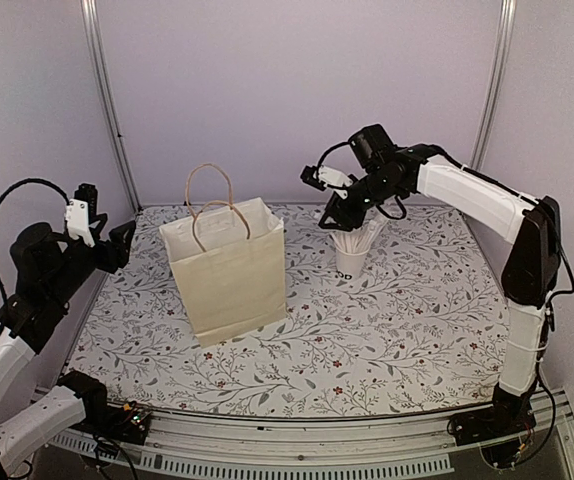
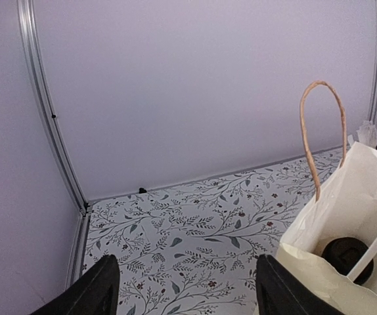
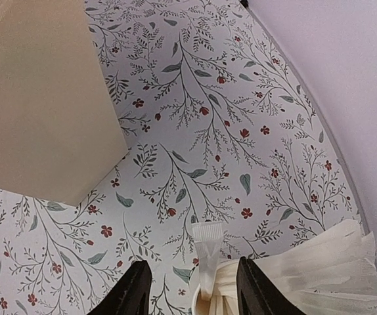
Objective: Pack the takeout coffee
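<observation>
The takeout coffee shows only as a black round lid (image 2: 347, 255) deep inside the cream paper bag (image 1: 232, 275); its white cup is hidden. The bag stands upright and open at the table's middle left, and also shows in the left wrist view (image 2: 353, 190) and the right wrist view (image 3: 37, 98). My left gripper (image 1: 119, 245) is open and empty, raised left of the bag, with nothing between its fingers in its own view (image 2: 185, 279). My right gripper (image 1: 333, 214) is open just above a white cup of straws (image 1: 350, 262), with a wrapped straw end (image 3: 206, 243) between its fingers.
The straws (image 3: 307, 269) fan out of their cup towards the back right wall. The bag's twisted paper handles (image 2: 320, 131) stick up above its mouth. A pale strip (image 2: 376, 249) leans inside the bag beside the lid. Wall panels close the table's left, back and right.
</observation>
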Controlling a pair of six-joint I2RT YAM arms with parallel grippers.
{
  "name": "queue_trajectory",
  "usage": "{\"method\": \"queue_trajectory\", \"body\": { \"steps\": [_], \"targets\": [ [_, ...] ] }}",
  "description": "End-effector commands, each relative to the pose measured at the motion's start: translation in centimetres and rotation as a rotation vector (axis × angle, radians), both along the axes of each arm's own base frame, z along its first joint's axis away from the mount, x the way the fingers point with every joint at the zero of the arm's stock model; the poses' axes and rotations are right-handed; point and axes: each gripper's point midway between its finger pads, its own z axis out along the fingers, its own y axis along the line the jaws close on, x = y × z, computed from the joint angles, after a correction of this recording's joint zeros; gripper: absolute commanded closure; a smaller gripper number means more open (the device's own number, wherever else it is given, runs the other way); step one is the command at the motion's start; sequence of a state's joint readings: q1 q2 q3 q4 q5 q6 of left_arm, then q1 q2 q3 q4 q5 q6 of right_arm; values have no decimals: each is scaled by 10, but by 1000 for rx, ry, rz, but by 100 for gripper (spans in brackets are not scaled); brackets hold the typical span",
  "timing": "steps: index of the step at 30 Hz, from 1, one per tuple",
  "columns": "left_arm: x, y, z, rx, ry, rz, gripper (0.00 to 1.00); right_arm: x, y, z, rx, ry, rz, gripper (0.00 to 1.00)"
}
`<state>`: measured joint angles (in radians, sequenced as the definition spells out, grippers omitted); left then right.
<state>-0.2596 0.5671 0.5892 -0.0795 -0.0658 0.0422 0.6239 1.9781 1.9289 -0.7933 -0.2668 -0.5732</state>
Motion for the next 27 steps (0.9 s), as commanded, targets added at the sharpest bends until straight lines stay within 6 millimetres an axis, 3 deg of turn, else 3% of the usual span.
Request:
{"method": "queue_trajectory", "body": {
  "steps": [1,9,16,17,23,27],
  "targets": [
    [1,1,0,10,-15,-1,27,8,3,-14,-25,-5,-11,52],
    [0,0,0,11,-15,-11,27,25,15,-26,-24,13,-28,58],
    [0,-1,-2,15,-12,-16,27,29,17,-28,-26,26,-39,95],
    [0,-1,-2,15,-13,-16,27,27,17,-22,-17,23,-39,100],
    [2,-3,-3,20,-7,-22,27,14,10,28,40,-30,-41,100],
    [3,-2,-4,24,-5,-20,27,-2,6,75,95,-101,-32,100]
  ]
}}
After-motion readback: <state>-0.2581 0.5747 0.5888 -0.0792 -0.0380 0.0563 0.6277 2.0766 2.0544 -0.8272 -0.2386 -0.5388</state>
